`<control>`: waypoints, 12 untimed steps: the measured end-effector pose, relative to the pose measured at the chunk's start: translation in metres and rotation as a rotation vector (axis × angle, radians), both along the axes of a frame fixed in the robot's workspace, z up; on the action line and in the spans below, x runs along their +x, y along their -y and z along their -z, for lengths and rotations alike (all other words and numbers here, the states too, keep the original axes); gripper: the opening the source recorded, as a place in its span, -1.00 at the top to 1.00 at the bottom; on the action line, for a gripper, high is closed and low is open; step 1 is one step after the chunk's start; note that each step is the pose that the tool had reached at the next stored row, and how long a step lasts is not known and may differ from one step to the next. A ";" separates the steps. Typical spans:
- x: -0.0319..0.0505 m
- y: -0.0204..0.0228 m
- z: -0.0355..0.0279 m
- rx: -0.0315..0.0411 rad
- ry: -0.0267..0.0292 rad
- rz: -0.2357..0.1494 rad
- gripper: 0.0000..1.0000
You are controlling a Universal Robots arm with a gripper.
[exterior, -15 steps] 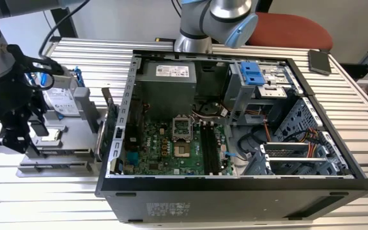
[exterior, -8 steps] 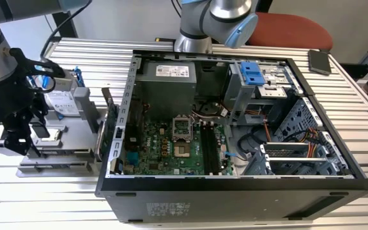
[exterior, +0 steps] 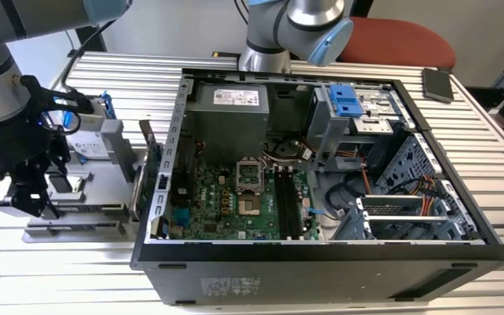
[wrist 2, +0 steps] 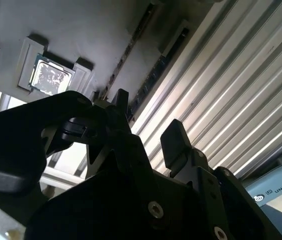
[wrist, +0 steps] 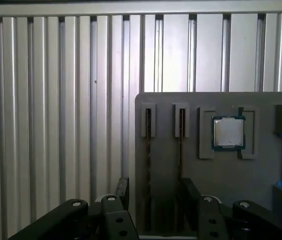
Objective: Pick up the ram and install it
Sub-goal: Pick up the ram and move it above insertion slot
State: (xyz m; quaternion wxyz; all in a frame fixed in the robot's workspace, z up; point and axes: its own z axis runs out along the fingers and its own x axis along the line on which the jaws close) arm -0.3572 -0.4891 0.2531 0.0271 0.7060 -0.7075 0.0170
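Two thin dark ram sticks stand on edge in narrow slots of a grey holder; in the first wrist view they are the ram and its twin. The second wrist view shows the same ram sticks from below the gripper's body. My gripper hangs open just above the holder, its two black fingertips straddling the strips without touching them. In the exterior view my gripper is over the holder, to the left of the open computer case. The motherboard's memory slots lie inside the case.
A small square silver processor chip rests in a pocket of the holder beside the ram slots. A green expansion card stands between holder and case. A second arm reaches over the case's far side. A phone lies at the exterior view's right.
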 end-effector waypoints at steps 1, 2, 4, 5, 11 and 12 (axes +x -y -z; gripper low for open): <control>0.0010 0.0000 0.0015 0.0000 -0.0005 0.000 -1.00; 0.0023 0.0000 0.0031 -0.0002 -0.0013 0.000 -1.00; 0.0042 0.0000 0.0063 -0.0004 -0.0025 -0.001 -1.00; 0.0049 0.0000 0.0079 -0.0006 -0.0028 -0.001 -1.00; 0.0059 0.0000 0.0113 -0.0012 -0.0031 -0.003 -1.00; 0.0060 0.0001 0.0113 -0.0012 -0.0031 -0.003 -1.00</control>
